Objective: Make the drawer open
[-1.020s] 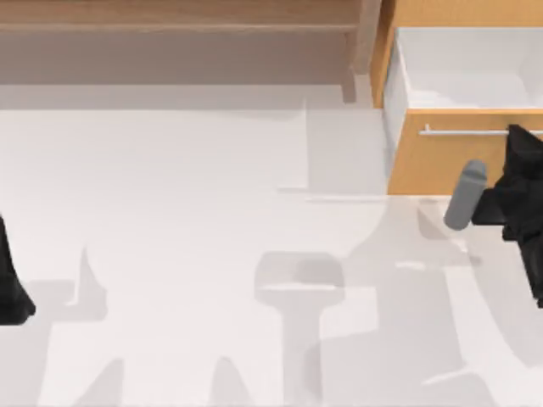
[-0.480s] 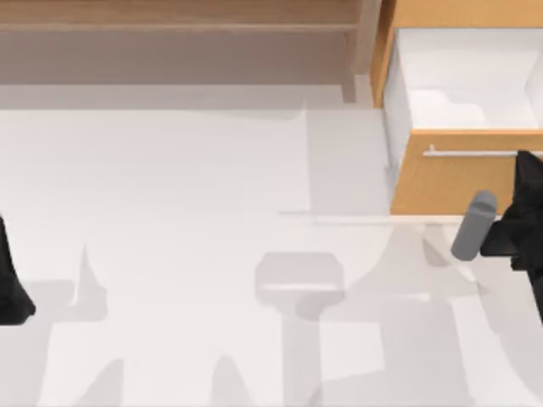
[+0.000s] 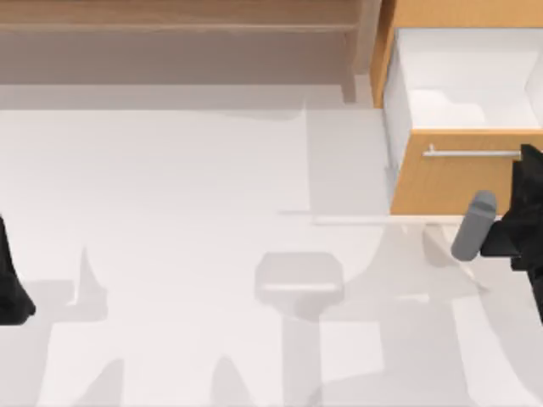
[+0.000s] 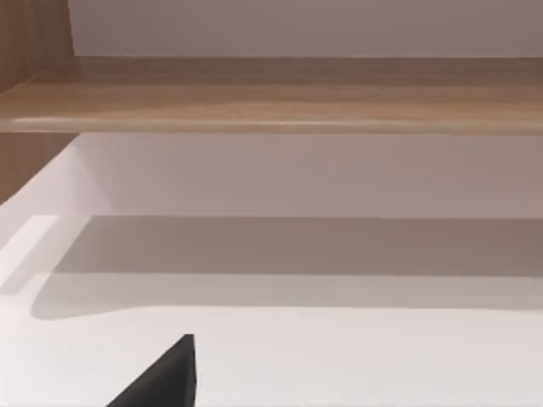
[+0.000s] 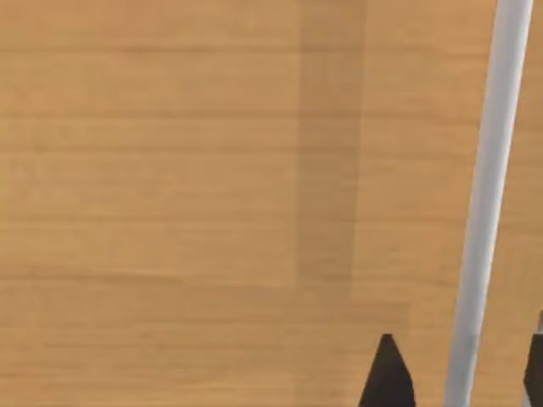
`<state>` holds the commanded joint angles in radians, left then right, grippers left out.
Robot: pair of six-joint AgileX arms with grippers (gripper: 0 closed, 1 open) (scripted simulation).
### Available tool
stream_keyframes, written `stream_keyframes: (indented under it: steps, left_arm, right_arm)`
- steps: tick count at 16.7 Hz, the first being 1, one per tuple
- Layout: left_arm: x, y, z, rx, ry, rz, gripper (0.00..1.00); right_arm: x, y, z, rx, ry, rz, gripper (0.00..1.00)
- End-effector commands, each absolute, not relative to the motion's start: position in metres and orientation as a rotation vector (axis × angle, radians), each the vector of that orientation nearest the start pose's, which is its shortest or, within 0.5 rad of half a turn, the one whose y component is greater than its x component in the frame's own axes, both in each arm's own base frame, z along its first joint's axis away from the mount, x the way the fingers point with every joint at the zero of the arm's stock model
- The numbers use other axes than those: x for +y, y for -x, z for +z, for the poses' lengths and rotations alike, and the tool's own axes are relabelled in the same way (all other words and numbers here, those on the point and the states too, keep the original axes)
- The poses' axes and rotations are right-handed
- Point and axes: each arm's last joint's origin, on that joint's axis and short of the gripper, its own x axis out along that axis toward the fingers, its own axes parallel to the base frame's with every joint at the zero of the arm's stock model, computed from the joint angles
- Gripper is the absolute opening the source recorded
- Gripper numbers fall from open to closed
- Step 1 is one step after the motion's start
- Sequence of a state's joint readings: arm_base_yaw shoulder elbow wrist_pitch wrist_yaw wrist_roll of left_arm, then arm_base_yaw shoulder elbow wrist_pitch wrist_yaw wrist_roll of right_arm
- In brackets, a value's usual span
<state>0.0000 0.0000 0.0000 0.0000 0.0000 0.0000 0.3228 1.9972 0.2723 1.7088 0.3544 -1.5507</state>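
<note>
Your right gripper (image 5: 458, 373) sits at the table's right edge with a finger on each side of the silver handle (image 5: 484, 212), open around it, since that bar is the only purchase on the flat front. The drawer (image 3: 454, 182) stands pulled out at the far right, white interior exposed. Your left gripper (image 3: 10, 280) idles at the left edge.

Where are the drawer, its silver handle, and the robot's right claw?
drawer (image 3: 441, 182): top view, orange-tan front panel.
silver handle (image 3: 471, 153): top view, middle of the bar.
right claw (image 5: 458, 377): right wrist view, between its fingertips.
</note>
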Motion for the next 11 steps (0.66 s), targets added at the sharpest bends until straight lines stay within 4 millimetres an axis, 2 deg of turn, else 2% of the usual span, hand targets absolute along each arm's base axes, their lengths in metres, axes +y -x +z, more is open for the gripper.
stream_keyframes:
  steps: [5,11]
  left_arm:
    - [-0.0012,-0.1057,0.16,0.0,0.0,0.0,1.0]
    - [-0.0012,-0.1057,0.16,0.0,0.0,0.0,1.0]
  right_arm:
    - [0.0713,-0.2427,0.0867,0.015,1.57,0.001,0.98]
    - [0.0713,-0.2427,0.0867,0.015,1.57,0.001,1.0]
